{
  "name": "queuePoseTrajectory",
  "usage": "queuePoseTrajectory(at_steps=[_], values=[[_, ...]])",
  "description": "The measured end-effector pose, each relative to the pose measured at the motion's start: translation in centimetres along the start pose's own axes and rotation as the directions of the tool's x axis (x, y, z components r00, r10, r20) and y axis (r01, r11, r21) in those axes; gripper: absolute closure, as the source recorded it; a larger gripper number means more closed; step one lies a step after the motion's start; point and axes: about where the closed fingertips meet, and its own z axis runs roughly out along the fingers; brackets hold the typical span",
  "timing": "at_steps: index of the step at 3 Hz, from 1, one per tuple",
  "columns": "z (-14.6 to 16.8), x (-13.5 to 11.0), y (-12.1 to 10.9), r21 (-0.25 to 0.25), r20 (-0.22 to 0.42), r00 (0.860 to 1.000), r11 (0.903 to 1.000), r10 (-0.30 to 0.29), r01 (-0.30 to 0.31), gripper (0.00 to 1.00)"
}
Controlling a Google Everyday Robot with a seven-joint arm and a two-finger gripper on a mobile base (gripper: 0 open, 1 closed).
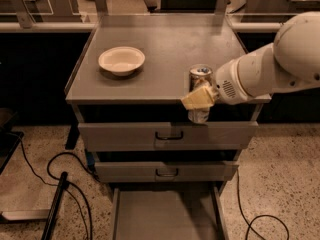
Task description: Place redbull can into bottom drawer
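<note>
The redbull can [200,79] is a slim silver can with a shiny pull-tab top. My gripper [200,98] is shut on it, with a yellowish finger [196,99] across its front. The can hangs upright in front of the cabinet's top edge, its base level with the upper drawer. The white arm [270,69] reaches in from the right. The bottom drawer [165,214] is pulled open at the foot of the cabinet, showing a flat grey floor with nothing in it, directly below and a little left of the can.
A white bowl [121,60] sits on the grey cabinet top [165,39] at the left. Two shut grey drawers with dark handles [168,135] lie between the can and the open drawer. Black cables [65,174] run over the speckled floor left and right.
</note>
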Motion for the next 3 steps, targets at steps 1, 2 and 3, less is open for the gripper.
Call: queuePoseTrajectory(at_steps=[1, 2, 3], values=[[-0.3, 3.8, 2.8, 0.011, -0.022, 0.993, 0.9936, 0.113, -0.113, 1.0], [1.3, 10.6, 5.9, 0.004, -0.098, 0.967, 0.9713, 0.237, -0.238, 1.0], [1.3, 10.6, 5.9, 0.004, -0.098, 0.966, 0.9712, 0.238, -0.238, 1.0]])
